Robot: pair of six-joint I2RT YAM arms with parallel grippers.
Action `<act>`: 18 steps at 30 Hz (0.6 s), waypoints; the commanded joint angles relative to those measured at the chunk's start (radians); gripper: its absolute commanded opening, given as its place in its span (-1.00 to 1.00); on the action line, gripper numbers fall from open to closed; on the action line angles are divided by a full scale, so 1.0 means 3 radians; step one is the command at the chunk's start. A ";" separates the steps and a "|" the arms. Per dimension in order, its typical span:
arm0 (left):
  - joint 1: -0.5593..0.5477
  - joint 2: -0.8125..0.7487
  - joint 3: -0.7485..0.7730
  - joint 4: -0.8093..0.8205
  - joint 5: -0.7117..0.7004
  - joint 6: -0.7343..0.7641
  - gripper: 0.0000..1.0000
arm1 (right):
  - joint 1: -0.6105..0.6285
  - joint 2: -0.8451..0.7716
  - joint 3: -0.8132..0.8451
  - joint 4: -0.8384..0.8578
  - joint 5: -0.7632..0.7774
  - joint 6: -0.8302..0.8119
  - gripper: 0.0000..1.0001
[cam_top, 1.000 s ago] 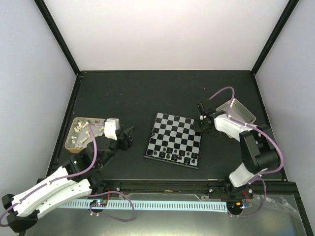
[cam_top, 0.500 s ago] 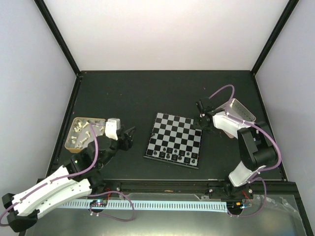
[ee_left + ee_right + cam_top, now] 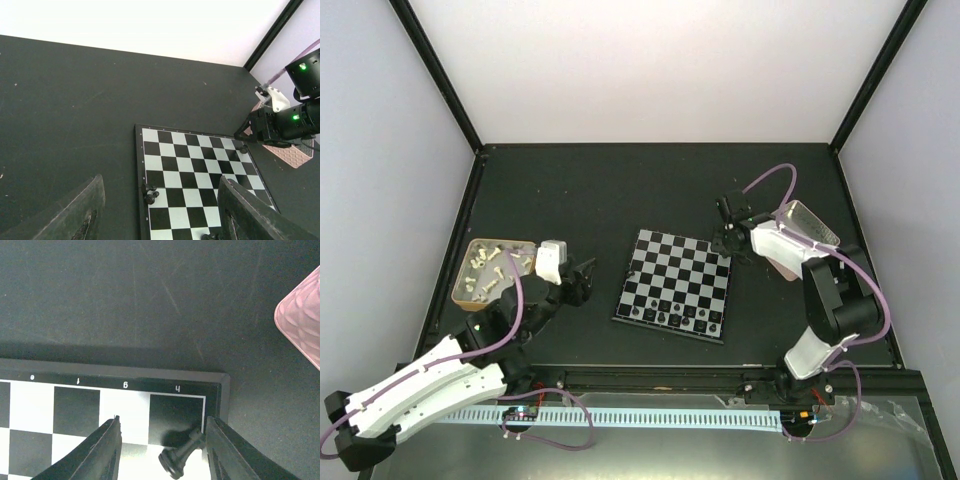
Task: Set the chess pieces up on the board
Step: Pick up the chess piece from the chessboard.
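A tan wooden-rimmed tray of small white figures sits far left. Beside it the left gripper hovers with jaws wide apart, holding nothing. The flat black-and-silver checked chessboard lies mid-table, with tiny black chess pieces along its near edge. At its far right corner the right gripper stands parted around a tilted black chess piece; whether they touch is unclear. A pink-rimmed metal tray lies beyond. The dark matte table meets white walls.
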 commanded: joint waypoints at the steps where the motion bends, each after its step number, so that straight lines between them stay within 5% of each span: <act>1: 0.0020 0.0030 0.0067 0.0074 -0.0005 0.0019 0.26 | 0.0030 0.0130 0.0107 -0.0009 0.0232 0.0082 -0.05; 18: 0.0018 0.0039 0.0049 0.0079 0.0019 -0.0005 0.26 | 0.0233 0.0023 -0.0089 -0.0167 0.0544 0.0235 -0.38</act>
